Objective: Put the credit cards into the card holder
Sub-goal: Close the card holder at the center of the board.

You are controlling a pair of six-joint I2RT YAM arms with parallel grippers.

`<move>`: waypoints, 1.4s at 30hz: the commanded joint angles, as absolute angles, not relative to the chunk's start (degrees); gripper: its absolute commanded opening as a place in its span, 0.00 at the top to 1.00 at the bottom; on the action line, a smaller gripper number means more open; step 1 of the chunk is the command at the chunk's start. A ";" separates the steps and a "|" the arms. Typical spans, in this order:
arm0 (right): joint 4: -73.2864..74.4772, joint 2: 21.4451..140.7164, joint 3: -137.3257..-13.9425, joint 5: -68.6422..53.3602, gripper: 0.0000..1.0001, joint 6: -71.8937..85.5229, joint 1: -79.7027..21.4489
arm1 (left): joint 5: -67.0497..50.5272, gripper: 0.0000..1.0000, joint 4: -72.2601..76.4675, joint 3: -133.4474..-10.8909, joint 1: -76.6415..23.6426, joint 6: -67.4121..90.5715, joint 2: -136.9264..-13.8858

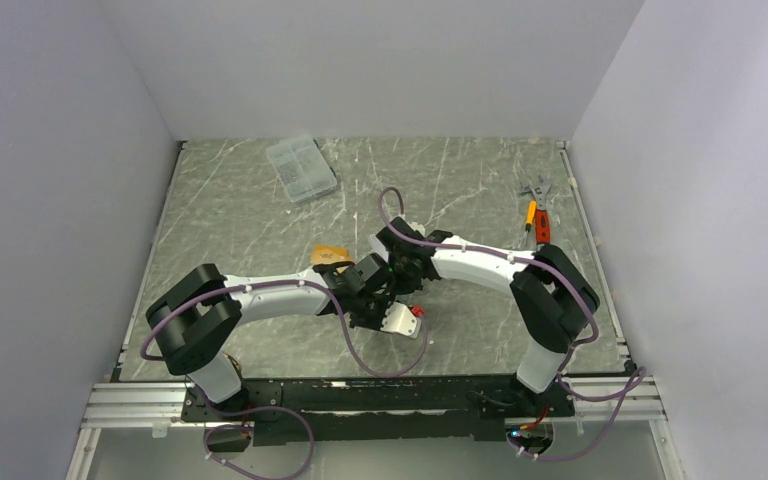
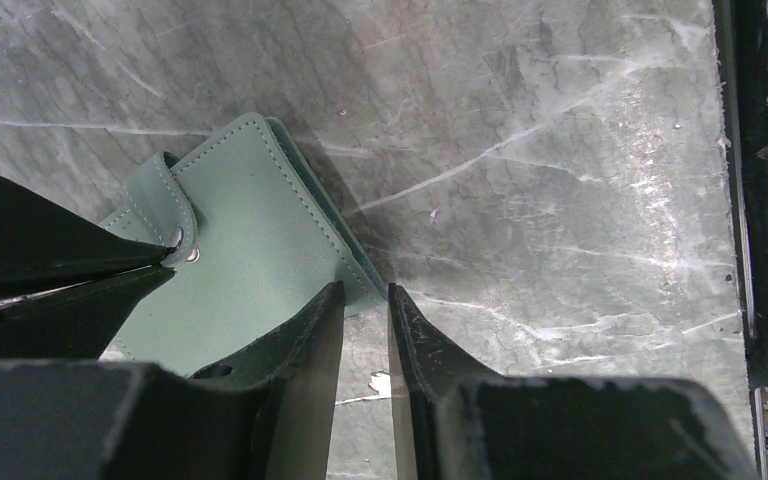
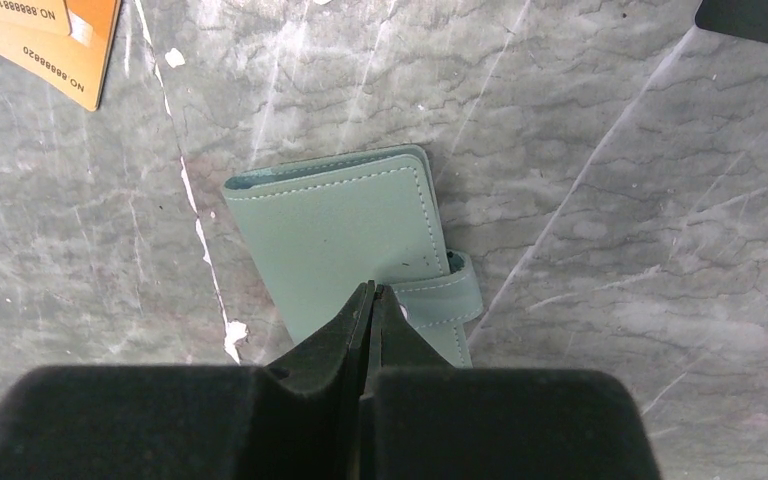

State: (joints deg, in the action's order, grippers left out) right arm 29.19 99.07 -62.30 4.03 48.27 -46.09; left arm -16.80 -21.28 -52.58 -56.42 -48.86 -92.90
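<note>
Folded card holder point(image 3: 350, 235), orange cards point(image 3: 48, 38) outside

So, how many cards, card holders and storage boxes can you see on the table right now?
card holder: 1
orange cards: 2
clear compartment box: 1
Total: 4
</note>
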 commanded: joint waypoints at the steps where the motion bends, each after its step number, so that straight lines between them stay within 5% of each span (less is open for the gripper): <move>1: 28.99 100.01 -61.64 4.17 1.00 49.30 -46.83 | -17.93 0.71 -22.13 -53.26 -55.94 -49.87 -93.55; 42: 29.62 100.98 -54.82 10.42 1.00 53.09 -49.92 | -22.37 0.66 -27.31 -56.29 -51.25 -46.82 -87.97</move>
